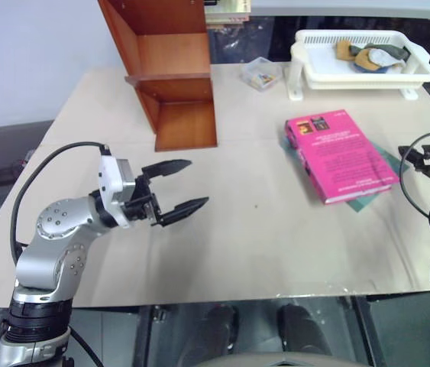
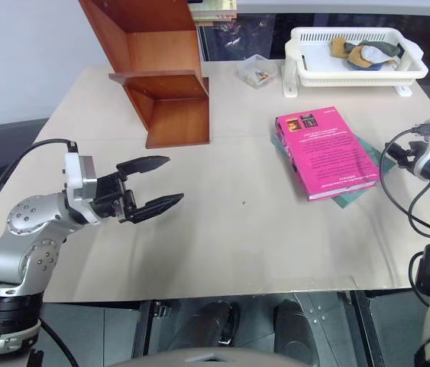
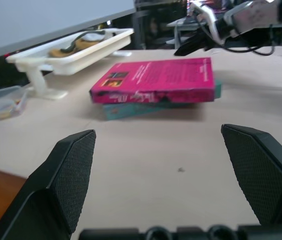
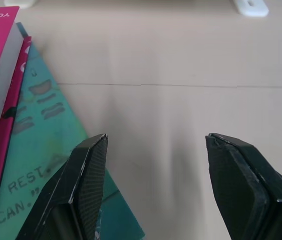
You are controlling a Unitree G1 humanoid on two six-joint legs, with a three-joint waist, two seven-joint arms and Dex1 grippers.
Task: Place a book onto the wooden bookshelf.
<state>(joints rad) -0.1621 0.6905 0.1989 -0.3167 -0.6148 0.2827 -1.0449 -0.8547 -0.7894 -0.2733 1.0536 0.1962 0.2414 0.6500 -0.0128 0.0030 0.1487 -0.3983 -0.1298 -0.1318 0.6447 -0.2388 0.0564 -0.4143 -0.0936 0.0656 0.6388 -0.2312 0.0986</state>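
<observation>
While the book (image 1: 341, 155) lies on the counter (image 1: 260, 229), nowhere near the bookshelf (image 1: 170, 69), the left (image 1: 186, 194) claw gapes wide and the right one is part open, both empty.

Books: two, a pink book (image 1: 341, 155) stacked on a teal-green book (image 4: 45, 150), right of the wooden bookshelf (image 1: 170, 73).
Bookshelves: one.
White slatted trays (image 1: 361, 60): one, right of the bookshelf.
Small clear plastic boxes (image 1: 261, 73): one, between bookshelf and tray.
Tables (image 1: 237, 229): one.
Grippers: two, left (image 1: 185, 186) and right (image 4: 156, 145).
</observation>
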